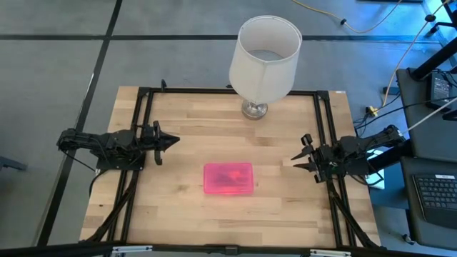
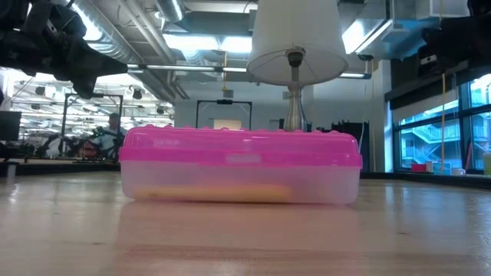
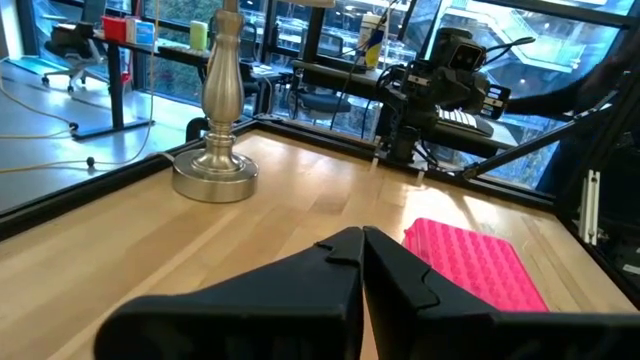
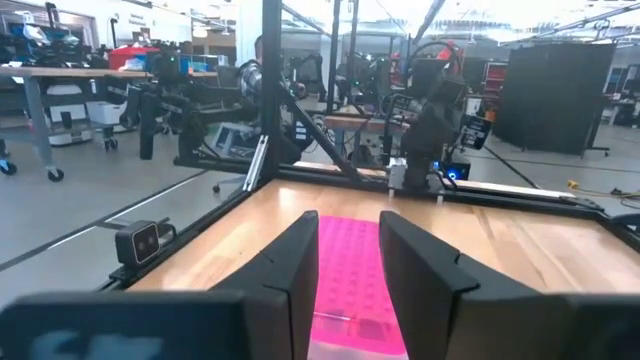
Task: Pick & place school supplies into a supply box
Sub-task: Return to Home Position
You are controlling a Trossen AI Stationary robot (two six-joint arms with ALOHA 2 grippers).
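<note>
Supply box [image 1: 228, 178] lies closed on the desk [image 1: 178, 214] near the lamp [image 1: 264, 57]. It is probably light, stiff, slick plastic, best pinched across its short width. Flanking the box, the left end effector [image 1: 170, 142] is clenched empty and the right end effector [image 1: 300, 153] is released.

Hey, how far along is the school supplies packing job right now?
Packing looks done: the supply box lies shut at mid-table, pink lid down, something yellow showing through its clear base. No loose supplies show on the table. Nothing is in hand: the left gripper is shut and empty, the right gripper open, each at its own side. Little seems left beyond parking the arms.
</note>
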